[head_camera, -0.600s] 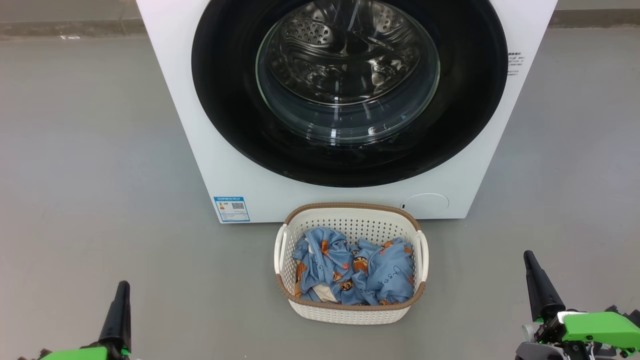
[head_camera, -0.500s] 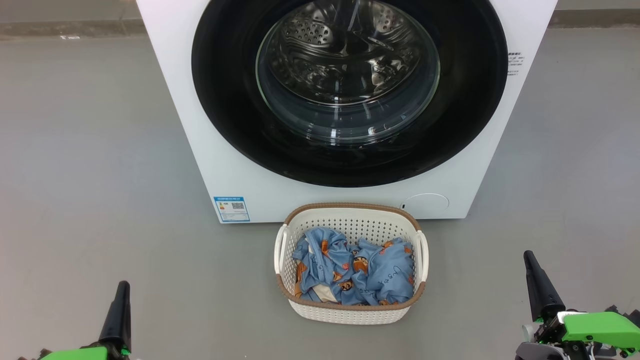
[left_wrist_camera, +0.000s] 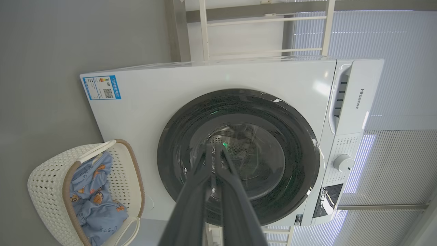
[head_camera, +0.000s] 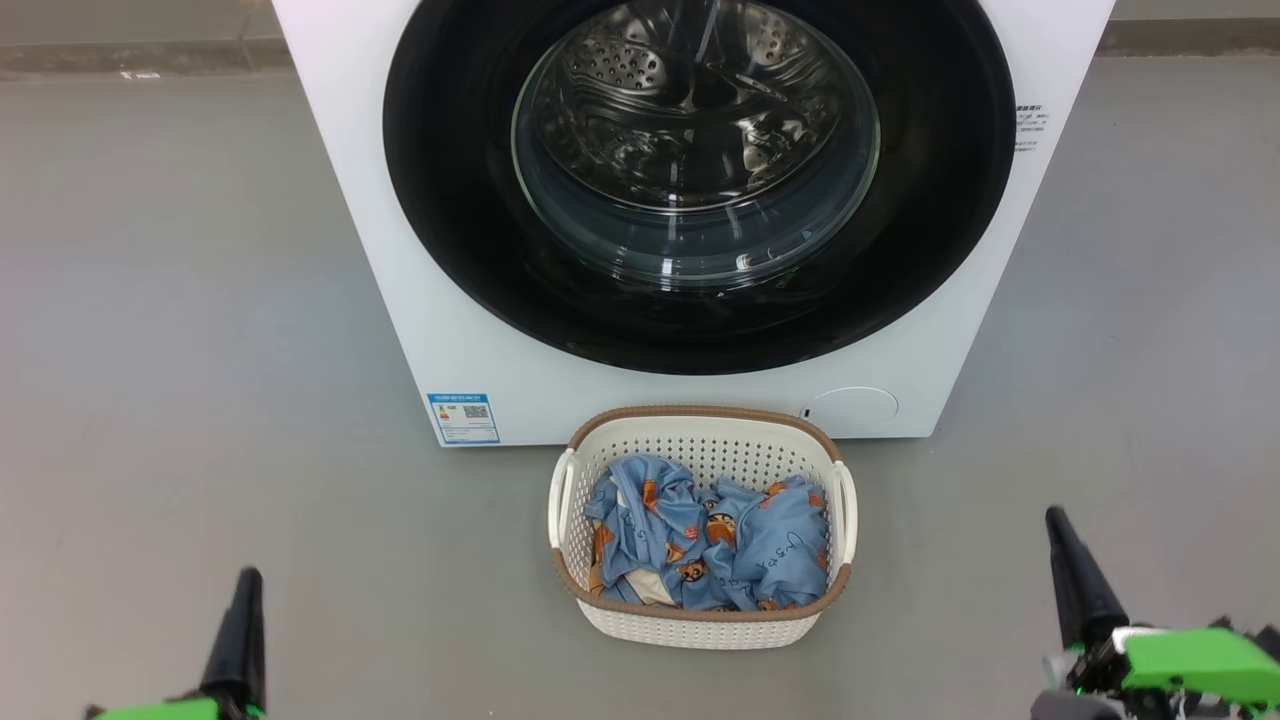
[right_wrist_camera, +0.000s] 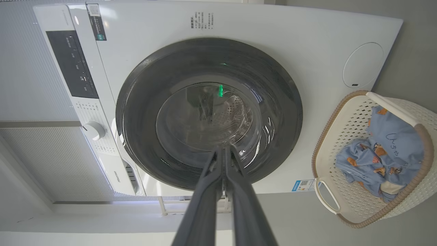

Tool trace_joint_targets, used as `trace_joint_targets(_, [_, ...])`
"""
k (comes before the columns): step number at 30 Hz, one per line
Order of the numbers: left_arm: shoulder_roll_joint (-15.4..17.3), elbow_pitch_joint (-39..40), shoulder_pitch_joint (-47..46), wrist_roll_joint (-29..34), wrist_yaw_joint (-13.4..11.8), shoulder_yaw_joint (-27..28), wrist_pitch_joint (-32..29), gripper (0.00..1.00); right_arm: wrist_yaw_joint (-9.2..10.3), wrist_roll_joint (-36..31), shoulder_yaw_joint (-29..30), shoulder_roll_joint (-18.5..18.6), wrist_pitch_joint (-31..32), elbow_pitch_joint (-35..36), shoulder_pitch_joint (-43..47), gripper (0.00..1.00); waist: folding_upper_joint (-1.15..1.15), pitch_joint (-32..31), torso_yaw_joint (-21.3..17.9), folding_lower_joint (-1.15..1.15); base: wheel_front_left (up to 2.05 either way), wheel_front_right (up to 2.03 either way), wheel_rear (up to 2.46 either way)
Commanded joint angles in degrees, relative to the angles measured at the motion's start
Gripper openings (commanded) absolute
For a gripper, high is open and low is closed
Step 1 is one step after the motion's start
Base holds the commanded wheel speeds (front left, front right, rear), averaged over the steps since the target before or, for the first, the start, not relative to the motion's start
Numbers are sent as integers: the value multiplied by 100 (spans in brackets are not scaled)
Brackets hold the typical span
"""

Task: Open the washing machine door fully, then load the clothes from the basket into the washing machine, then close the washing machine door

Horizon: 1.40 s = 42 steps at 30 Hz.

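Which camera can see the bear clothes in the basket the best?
The head view: it looks down into the basket, so the clothes show unblocked. Both wrist views see the basket sideways at one edge, its wall hiding part of the pile.

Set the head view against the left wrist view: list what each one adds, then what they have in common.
Head view adds: the right gripper, fingers together, low at the right.
Left wrist view adds: the control dial, the Hisense lettering and the window blinds behind the washer.
Shared: the closed washing machine door, the basket holding the clothes, the blue sticker, and the left gripper, fingers together.
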<state>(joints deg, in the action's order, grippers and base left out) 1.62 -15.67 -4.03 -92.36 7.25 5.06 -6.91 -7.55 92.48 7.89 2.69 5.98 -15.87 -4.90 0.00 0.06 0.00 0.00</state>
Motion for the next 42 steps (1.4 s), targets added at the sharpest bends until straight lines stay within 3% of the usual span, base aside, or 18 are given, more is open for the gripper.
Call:
trace_joint_targets(1, [-13, -34, 21, 0, 0, 0, 2, 100, 0, 1, -1, -5, -2, -37, 16, 100, 0, 0, 0, 0, 0, 0, 0])
trace_joint_targets(10, [-77, -103, 142, -2, 0, -27, 113, 100, 0, 40, -20, -51, -56, -131, 87, 100, 0, 0, 9, 10, 0, 0, 0])
trace_joint_targets(28, [-48, 256, 120, 162, 4, -100, 412, 100, 1, -158, -224, 2, -248, 237, -7, 100, 0, 30, 17, 0, 0, 0, 0])
trace_joint_targets(42, [82, 588, 112, 852, 7, -301, 656, 100, 2, -581, -658, 280, -628, 493, -137, 100, 0, 38, 11, 0, 0, 0, 0])
